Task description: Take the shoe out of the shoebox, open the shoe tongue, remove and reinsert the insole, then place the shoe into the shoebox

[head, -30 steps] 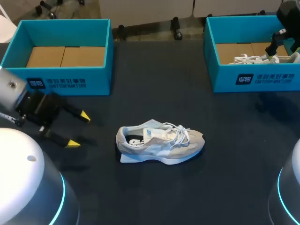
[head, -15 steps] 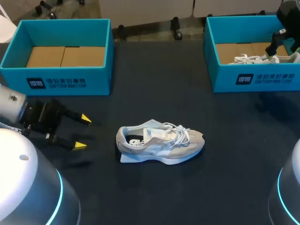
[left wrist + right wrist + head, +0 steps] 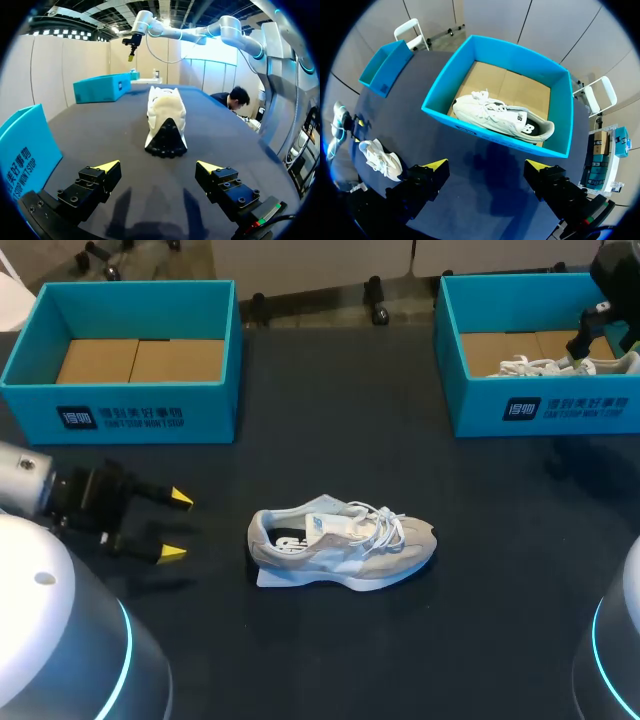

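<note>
Left gripper (image 3: 176, 525) spread and empty, nearer arm; shoe (image 3: 342, 549) dead ahead, heel-first, long axis in line; right gripper (image 3: 486, 164) spread too.

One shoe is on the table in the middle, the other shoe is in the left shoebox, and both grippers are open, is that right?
Not quite: the other shoe lies in the right shoebox, not the left shoebox, as the head view shows. One shoe is on the table in the middle, and the left gripper and right gripper are open.
</note>
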{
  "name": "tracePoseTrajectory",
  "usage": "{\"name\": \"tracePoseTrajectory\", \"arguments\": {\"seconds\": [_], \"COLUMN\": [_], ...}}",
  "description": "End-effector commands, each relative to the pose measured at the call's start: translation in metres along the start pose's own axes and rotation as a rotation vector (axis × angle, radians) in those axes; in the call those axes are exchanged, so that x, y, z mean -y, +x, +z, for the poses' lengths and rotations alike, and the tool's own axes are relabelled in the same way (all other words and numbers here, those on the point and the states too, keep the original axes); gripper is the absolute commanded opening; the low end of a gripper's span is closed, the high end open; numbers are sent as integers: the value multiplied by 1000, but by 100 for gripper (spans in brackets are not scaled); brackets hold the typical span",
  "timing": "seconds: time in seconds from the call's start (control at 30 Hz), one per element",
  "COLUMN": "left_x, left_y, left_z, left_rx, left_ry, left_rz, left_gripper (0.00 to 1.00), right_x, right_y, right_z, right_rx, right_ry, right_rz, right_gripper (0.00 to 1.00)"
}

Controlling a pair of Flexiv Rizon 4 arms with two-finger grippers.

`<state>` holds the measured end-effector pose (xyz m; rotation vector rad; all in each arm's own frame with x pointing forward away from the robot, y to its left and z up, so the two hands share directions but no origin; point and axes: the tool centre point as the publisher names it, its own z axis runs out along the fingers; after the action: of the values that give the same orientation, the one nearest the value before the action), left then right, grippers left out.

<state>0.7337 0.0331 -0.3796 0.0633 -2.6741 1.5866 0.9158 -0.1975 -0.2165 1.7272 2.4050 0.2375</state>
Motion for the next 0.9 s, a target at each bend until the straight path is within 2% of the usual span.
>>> {"name": "tracePoseTrajectory", "arguments": {"seconds": [0.03,0.3,0.9], "left_x": [-2,-6,-9], "left_y": [-1,3,14], "left_z": [5,12,25], "left_rx": [11,-6,4], "left_ry": [25,80,76], "left_rz": [9,37,34], "left_gripper": [100,100,100], "right_x": [0,0,0], "right_y": [0,0,0], "right_z": [0,0,0], "right_rx": [2,2,2], "right_ry": [0,0,0], "right_rz": [1,1,1], "right_gripper": [100,100,100]}}
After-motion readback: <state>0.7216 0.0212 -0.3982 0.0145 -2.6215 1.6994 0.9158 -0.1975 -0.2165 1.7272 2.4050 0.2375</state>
